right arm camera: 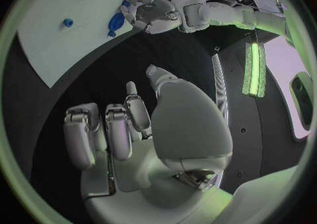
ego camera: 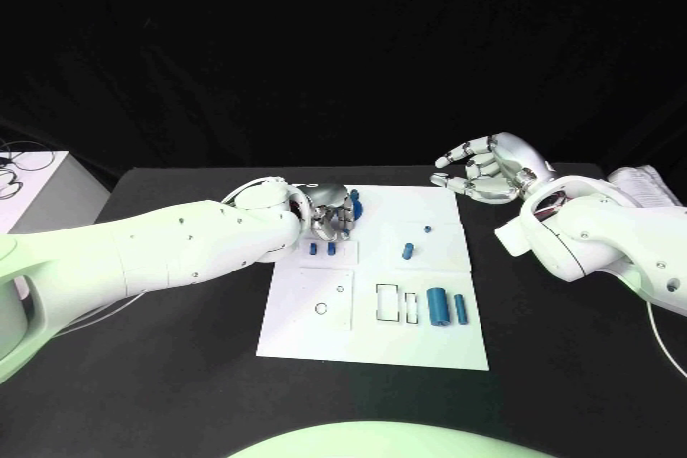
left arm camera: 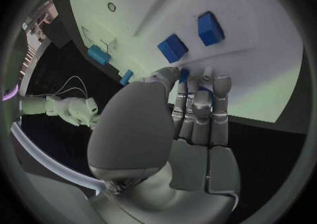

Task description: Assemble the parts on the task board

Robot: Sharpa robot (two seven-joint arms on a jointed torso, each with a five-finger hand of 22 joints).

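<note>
The task board [ego camera: 375, 324] lies flat in the middle of the black counter [ego camera: 172, 379], and everything else is placed from it. Near its front right corner a white rectangular frame [ego camera: 388, 302] is marked on the plate, with a narrower slot just beside it; right of those stand two blue cylinders [ego camera: 438, 306], side by side and close to the board's right edge. A short blue peg [ego camera: 408, 249] lies alone near the board's middle, tilted, and a tiny blue stud [ego camera: 428, 228] sits beyond it. Toward the board's front left, a small ring [ego camera: 321, 308] lies on the plate.

The left robot hand [ego camera: 328, 217] is down over the board's far left corner, fingers curled together with a blue part [left arm camera: 184, 74] between the thumb and fingertips; whether it truly clamps that piece I cannot tell. Two blue blocks [left arm camera: 173, 48] rest on the plate just past those fingertips.

The right robot hand [ego camera: 492, 168] hangs off the board, above the bare counter past the far right corner, fingers loosely bent and apart, holding nothing. Open dark counter runs along the board's front, left and right edges.
</note>
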